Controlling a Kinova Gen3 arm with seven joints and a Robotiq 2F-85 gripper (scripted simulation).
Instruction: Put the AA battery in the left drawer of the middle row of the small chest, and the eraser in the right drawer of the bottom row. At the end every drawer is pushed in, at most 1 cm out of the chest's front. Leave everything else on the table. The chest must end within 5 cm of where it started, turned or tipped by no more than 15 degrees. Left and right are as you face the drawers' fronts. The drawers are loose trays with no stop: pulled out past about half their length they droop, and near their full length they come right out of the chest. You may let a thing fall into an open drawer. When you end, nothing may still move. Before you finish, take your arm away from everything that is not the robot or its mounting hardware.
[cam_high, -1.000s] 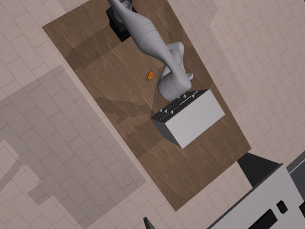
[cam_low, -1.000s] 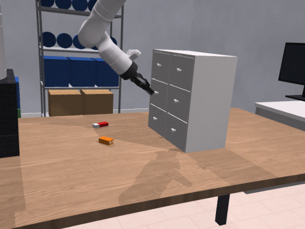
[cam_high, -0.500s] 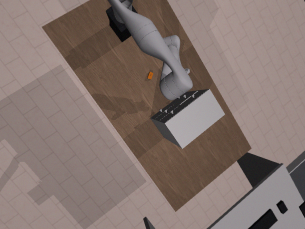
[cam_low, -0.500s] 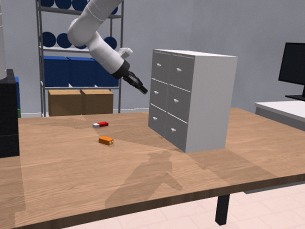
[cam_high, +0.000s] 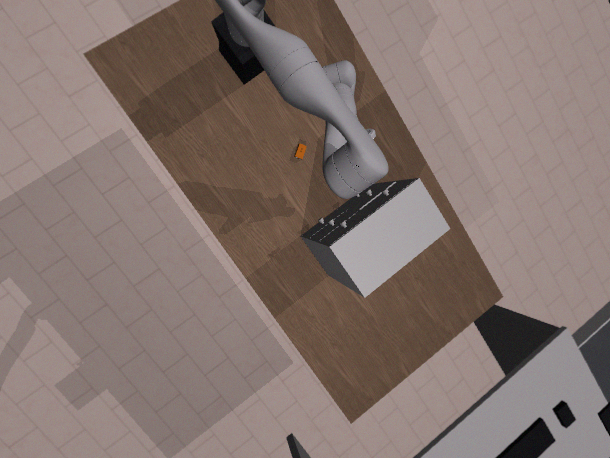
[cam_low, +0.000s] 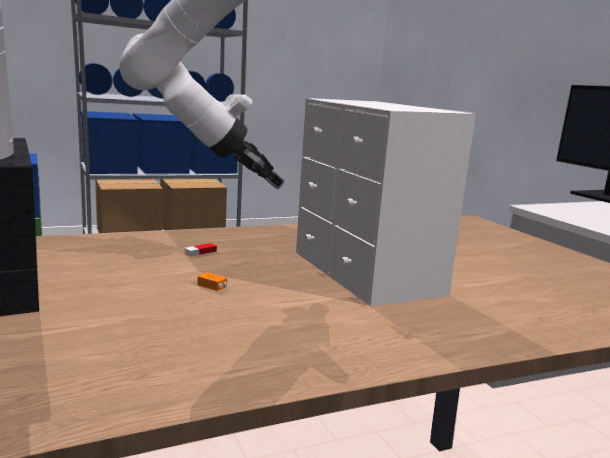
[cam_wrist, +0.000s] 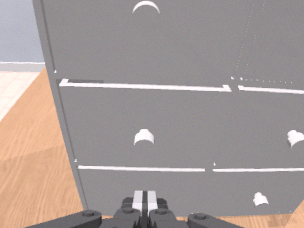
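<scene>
Here's the tool (cam_low: 276, 182) (cam_wrist: 144, 204), pressed together, empty, in front of the chest's (cam_high: 390, 237) (cam_low: 420, 200) (cam_wrist: 175, 115) left column and apart from it. Out front of the chest lies a red-and-white block (cam_low: 201, 249), possibly the eraser; I can't make out the AA battery.

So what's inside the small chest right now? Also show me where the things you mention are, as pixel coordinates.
Can't tell: every drawer of the chest (cam_high: 390, 237) (cam_low: 422, 200) (cam_wrist: 110, 115) looks pushed in, hiding its contents. Only the closed fronts and their knobs show.
</scene>
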